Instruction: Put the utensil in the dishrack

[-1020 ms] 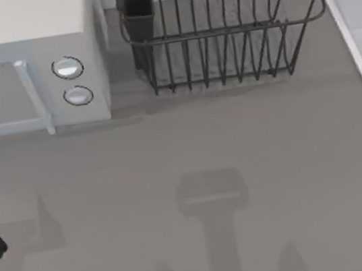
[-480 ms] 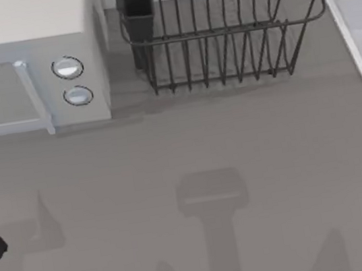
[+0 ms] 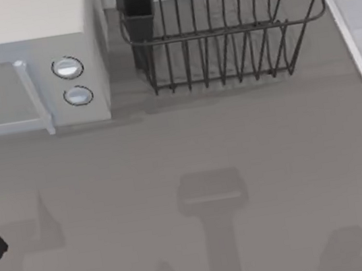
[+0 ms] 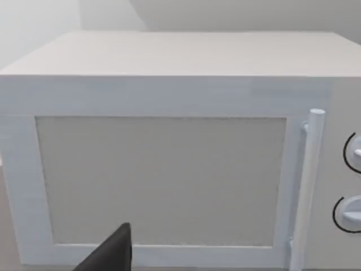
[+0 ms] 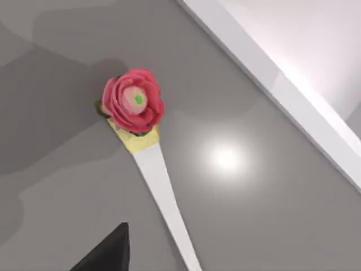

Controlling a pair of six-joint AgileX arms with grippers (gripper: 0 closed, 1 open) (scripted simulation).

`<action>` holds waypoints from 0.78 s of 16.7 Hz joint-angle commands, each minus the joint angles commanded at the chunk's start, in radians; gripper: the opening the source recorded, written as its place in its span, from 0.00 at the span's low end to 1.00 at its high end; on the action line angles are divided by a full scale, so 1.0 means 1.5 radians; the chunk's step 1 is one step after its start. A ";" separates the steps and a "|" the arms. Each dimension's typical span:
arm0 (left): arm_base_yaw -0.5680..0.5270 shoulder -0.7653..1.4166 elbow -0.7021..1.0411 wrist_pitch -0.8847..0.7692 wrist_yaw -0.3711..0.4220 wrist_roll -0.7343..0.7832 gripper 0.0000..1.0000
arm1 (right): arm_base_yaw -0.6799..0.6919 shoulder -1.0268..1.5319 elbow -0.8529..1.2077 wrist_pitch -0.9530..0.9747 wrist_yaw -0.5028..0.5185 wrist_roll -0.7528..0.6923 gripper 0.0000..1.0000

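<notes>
the utensil (image 5: 161, 192) lies flat on the desk (image 5: 254, 226) right under my right wrist camera — a pale handle running lengthwise away from its rose-shaped end. my right arm is the nearer. whether my right pincer is released or clenched i cannot tell. the dishrack (image 3: 220, 34) stands at the desk's far side — well apart.

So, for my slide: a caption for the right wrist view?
Utensil with a red rose-shaped end lying flat on the grey table.
</notes>
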 joint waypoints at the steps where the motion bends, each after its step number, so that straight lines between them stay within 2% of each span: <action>1: 0.000 0.000 0.000 0.000 0.000 0.000 1.00 | -0.014 0.051 0.031 -0.037 0.000 -0.054 1.00; 4: 0.000 0.000 0.000 0.000 0.000 0.000 1.00 | -0.049 0.175 0.112 -0.130 -0.002 -0.189 1.00; 7: 0.000 0.000 0.000 0.000 0.000 0.000 1.00 | -0.072 0.250 0.167 -0.188 -0.006 -0.266 1.00; 13: 0.000 0.000 0.000 0.000 0.000 0.000 1.00 | -0.076 0.269 0.181 -0.203 -0.008 -0.286 1.00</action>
